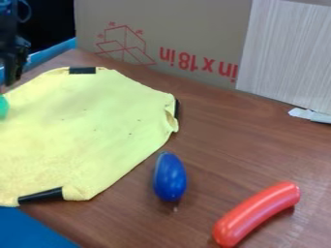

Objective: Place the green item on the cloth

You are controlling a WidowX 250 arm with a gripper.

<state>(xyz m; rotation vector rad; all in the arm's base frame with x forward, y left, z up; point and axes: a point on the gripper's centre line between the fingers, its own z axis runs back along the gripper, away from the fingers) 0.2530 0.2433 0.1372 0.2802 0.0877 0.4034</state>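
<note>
Green item (3, 107) by the cloth's edge: settle it, then let go gently

It sits at the left edge of the camera view, overlapping the upper-left part of the yellow cloth (84, 131); whether it rests there or hangs just over it, I cannot tell. The black gripper (9, 77) is just above it in the view. How far open the claw is, and whether it has hold of anything, I cannot tell.

The step in hand is probably the set-down. If the item is held, it wants lowering until the cloth bears its weight, a little inward from the border, then a slow release and a straight lift. Dragging sideways could ruck the soft cloth or roll the item off. If it is already down, only a clean retreat is needed.

Red printed lettering (197, 64), upside down, runs across the cardboard (188, 24) beside a red line drawing of a box (124, 44).
</note>
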